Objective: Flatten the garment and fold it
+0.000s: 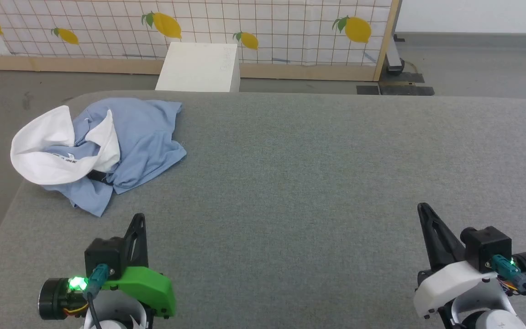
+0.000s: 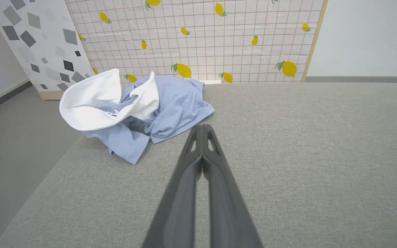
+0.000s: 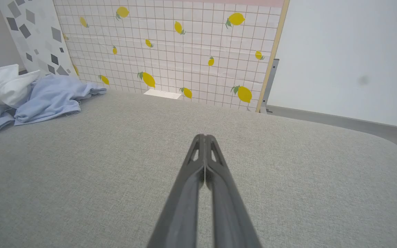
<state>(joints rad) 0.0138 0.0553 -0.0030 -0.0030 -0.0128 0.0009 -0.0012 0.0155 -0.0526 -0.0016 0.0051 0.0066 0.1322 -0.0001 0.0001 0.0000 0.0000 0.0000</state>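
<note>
The grey padded table (image 1: 318, 173) spreads wide, giving room, I judge, for laying cloth flat. The garment (image 1: 146, 137) lies crumpled at its far left corner, partly inside out, so its white lining (image 1: 39, 157) bulges toward the left edge; flattening is not yet begun. The left gripper (image 1: 139, 218) rests near left, close to the heap, and the right gripper (image 1: 423, 209) near right, well apart from it. Both are pressed closed on nothing, seemingly parked before a first reach.
</note>
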